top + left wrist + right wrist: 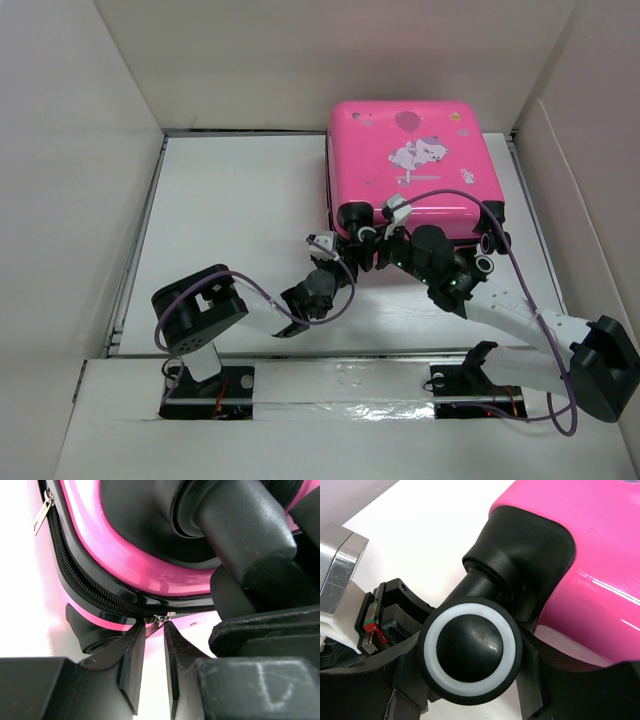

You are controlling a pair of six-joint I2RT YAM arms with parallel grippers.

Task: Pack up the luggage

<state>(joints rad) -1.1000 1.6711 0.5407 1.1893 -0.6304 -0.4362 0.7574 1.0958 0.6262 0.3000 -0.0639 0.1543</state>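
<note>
Viewing from overhead: the luggage [415,165] lies flat and closed on the white table [240,200]. It sits at the far right of the surface, printed pink shell up, wheel end toward the arms. White panels [90,150] wall in the table on three sides.

Left gripper [155,627]: at the near left corner of the case, low against its side. The wrist view shows its two fingers [131,665] drawn close with a thin slit between them. Their tips are level with the black zipper track [95,592] that runs round the edge of the pink shell. A small silver zipper pull [161,618] sits right at the fingertips. It looks nipped between them, but the contact is too small to confirm. Cannot tell whether this claw is clenched on the pull or just short of it. A second silver tab [42,511] hangs by the track at the top left of that view, well apart from the fingers.

Right gripper [469,690]: grasping a caster wheel [470,652], black with a white ring, at that same corner. One finger is on each side of the wheel, both touching it. The wheel's stem runs up into a black wheel housing [525,555] set in the pink shell.

Both arms meet at this corner, grippers near each other. Purple cables [255,290] loop along each arm.
</note>
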